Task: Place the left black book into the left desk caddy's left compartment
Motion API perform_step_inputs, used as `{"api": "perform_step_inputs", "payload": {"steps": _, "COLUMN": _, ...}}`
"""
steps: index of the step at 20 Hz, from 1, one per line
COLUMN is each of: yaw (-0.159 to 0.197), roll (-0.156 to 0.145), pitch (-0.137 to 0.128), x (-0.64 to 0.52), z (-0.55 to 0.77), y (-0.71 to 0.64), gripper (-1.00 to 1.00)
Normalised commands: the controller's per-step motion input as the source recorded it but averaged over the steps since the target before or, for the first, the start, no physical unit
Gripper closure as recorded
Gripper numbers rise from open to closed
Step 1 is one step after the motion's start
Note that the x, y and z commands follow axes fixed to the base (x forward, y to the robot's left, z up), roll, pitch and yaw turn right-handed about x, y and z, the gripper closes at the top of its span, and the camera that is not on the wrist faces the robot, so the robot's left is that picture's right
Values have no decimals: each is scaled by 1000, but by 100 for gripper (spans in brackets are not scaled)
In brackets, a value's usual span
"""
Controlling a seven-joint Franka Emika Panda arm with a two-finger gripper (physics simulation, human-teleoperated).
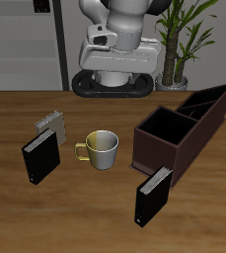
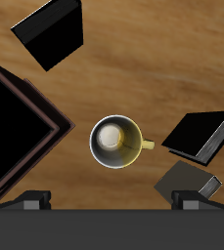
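- My target, the left black book, stands upright on its edge. It's on the caddy side of the mug and nearer the table's front edge than the mug is.
- From my wrist camera the same book shows as a dark slab well apart from the mug, with bare wood between them.
- Handling, as I judge it: a stiff closed block that looks light and won't bend. The cover looks smooth, so it could slip or swing if I pinch it off-centre.
- Best hold, I reckon: across its thin dimension, cover to cover, near the middle of the top edge so it hangs straight.
- The left desk caddy sits just past the mug, open-topped, with a divider across it. The book is just beside its nearer end.
- My gripper is spread wide, fingers far apart, nothing between them and touching nothing. It hangs high, roughly above the mug.
- Also near the mug on its other side: a second black book and a small grey block. Neither is mine.
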Motion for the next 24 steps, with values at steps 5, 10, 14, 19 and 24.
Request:
{"api": "perform_step_inputs", "payload": {"steps": 5, "yaw": -19, "roll": 18, "pitch": -9, "x": 295, "z": 103, "y": 219, "gripper": -100}}
{"api": "perform_step_inputs", "payload": {"steps": 10, "yaw": -29, "roll": -3, "pitch": -17, "x": 412, "z": 178, "y": 301, "gripper": -100}}
{"api": "perform_step_inputs", "payload": {"steps": 14, "yaw": -4, "roll": 56, "pitch": -14, "x": 466, "z": 111, "y": 519, "gripper": -100}}
{"api": "perform_step_inputs", "payload": {"steps": 19, "yaw": -15, "roll": 28, "pitch": 10, "x": 339, "z": -16, "y": 365, "gripper": -100}}
{"api": "perform_step_inputs", "payload": {"steps": 24, "yaw": -36, "roll": -10, "pitch": -14, "x": 332, "z": -11, "y": 209, "gripper": -100}}
